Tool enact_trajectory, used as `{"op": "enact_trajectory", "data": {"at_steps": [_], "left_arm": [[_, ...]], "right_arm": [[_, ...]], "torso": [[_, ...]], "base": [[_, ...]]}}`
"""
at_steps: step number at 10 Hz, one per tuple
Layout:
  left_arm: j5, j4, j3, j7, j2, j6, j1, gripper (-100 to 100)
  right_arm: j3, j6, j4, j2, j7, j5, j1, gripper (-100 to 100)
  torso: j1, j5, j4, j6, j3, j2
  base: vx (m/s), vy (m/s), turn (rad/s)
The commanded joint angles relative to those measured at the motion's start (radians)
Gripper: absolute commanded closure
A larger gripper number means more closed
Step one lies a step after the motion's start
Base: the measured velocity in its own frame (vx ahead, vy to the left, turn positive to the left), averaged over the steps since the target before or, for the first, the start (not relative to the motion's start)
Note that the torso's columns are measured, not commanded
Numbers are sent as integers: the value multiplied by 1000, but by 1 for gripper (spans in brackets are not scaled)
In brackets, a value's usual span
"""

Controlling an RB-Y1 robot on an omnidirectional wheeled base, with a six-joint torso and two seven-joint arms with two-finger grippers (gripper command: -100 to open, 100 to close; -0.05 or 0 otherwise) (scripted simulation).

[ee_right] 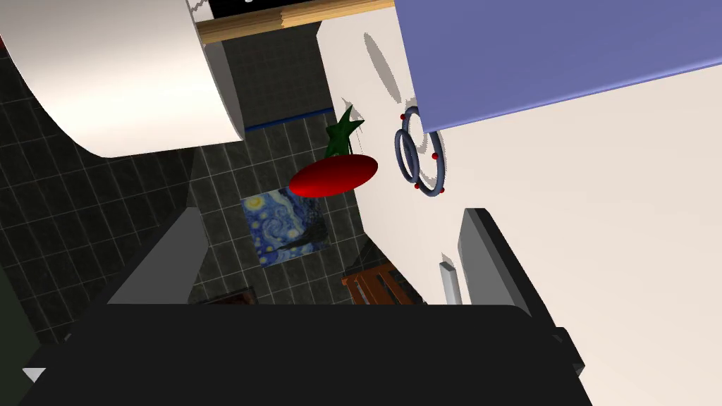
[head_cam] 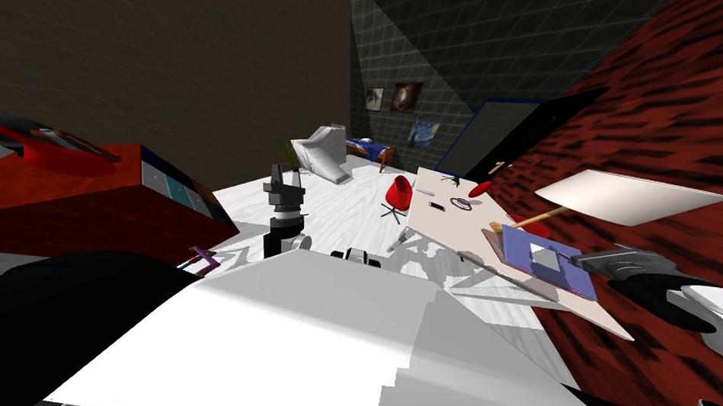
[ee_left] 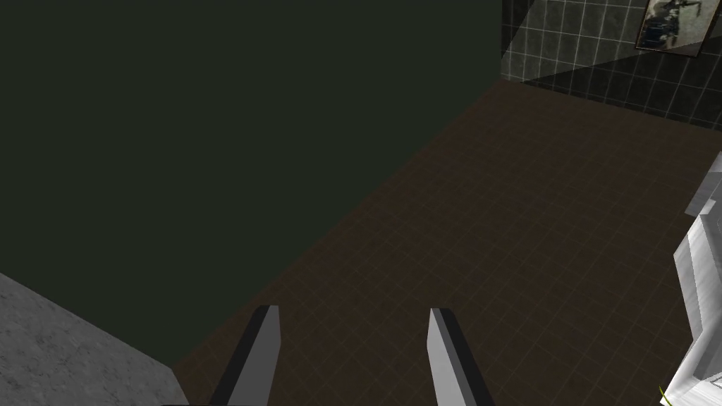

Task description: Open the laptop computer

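On the desk (head_cam: 442, 232), at its near right end, lies the closed purple laptop (head_cam: 524, 251). The right gripper (head_cam: 582, 259) is just beside its right edge; open or closed, I cannot tell. Left gripper (ee_left: 352, 314) hangs open, well left.

**Tabletop layout**

Laptop (head_cam: 546, 260) lies on the tabletop (head_cam: 457, 239) at its near end, with the lamp (head_cam: 627, 197) just behind it. Rings (head_cam: 461, 203) lie farther back. Chair (head_cam: 398, 195) stands on the floor (head_cam: 344, 207), left of the tabletop.
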Motion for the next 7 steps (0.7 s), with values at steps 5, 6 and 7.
{"op": "enact_trajectory", "data": {"at_steps": [5, 6, 7], "left_arm": [[0, 0, 0, 0, 0, 0, 0, 0], [0, 0, 0, 0, 0, 0, 0, 0], [0, 0, 0, 0, 0, 0, 0, 0]], "right_arm": [[9, -176, -31, -91, -1, -7, 37, -100], [9, -191, -31, -91, -1, -7, 37, -100], [12, -228, -34, -107, 0, -8, 44, -100]], "torso": [[-3, -1, 0, 0, 0, 0], [-2, -1, 1, 1, 2, 2], [1, 0, 0, 1, 1, 0]], "base": [[-137, -103, 152], [-132, -90, 82], [-102, -72, 113]]}}
